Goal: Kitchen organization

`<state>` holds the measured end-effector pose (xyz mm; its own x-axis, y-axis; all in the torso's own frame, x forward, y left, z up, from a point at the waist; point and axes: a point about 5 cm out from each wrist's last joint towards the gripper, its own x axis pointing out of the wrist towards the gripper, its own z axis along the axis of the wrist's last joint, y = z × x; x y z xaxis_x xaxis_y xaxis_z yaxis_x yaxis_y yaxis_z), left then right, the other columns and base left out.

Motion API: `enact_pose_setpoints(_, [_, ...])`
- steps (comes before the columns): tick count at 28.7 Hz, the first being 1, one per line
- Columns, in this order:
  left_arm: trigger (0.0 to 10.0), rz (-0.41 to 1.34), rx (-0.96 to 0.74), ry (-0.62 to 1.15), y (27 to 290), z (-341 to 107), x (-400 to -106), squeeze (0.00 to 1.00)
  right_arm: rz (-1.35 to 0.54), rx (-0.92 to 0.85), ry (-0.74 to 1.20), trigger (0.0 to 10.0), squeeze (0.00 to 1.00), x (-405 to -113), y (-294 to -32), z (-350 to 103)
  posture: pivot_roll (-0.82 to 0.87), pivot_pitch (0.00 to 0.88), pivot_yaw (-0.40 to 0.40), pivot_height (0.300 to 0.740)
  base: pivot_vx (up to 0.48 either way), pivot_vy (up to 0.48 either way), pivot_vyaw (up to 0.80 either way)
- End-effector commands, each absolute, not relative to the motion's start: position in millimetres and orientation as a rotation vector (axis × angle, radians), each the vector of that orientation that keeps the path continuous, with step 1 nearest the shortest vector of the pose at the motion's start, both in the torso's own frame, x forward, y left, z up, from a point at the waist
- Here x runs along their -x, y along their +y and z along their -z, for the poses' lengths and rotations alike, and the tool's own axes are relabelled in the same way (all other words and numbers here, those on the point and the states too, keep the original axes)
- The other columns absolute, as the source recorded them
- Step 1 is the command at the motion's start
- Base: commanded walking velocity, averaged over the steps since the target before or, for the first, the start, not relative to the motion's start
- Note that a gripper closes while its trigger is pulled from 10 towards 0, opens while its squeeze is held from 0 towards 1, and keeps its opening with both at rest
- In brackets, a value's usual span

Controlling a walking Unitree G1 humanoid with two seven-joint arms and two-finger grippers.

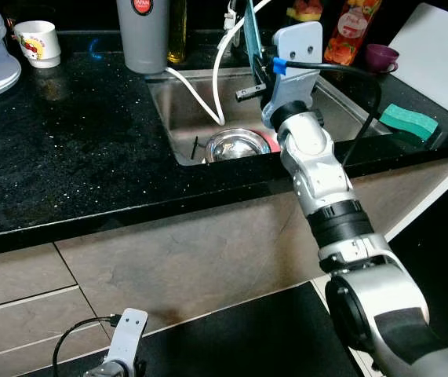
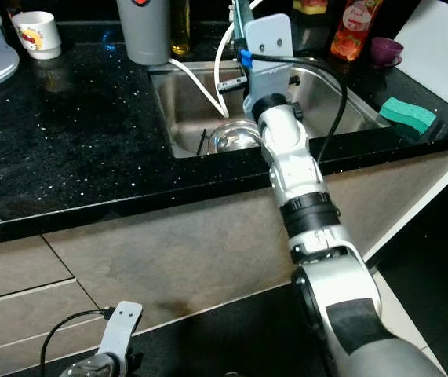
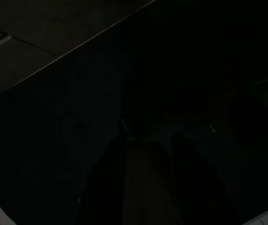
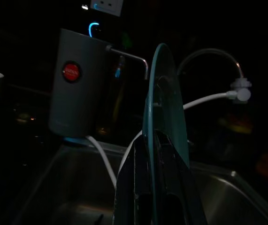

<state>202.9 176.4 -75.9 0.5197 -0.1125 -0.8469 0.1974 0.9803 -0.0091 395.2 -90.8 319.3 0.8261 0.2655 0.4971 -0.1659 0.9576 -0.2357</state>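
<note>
Left gripper [image 1: 125, 345] hung idle, finger state unreadable. Right gripper [image 4: 155, 154] pinched teal plate [image 4: 164, 108] edge-on above sink [image 1: 180, 110]; thin rim grip risked slipping.

Very dark view: two black fingers [image 3: 124, 187] hang above a dim black floor [image 3: 21, 51] mat.
</note>
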Motion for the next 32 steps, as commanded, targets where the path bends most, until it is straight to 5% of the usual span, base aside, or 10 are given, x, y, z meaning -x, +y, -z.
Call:
enact_pose_setpoints(1, [10.0, 0.184, -0.077, 1.021, 174, 80, -196, 0.00, -0.205, 0.197, -0.568, 10.0, 0.00, -398, -96, -324, 0.04, 0.099, -0.094, 0.740, 0.000, 0.000, 0.00])
enact_pose_setpoints(32, [10.0, 0.187, -0.058, 0.997, 183, 85, -179, 0.00, -0.125, 0.423, -0.335, 10.0, 0.00, -424, -96, -300, 0.11, 0.317, -0.072, 0.740, 0.000, 0.000, 0.00])
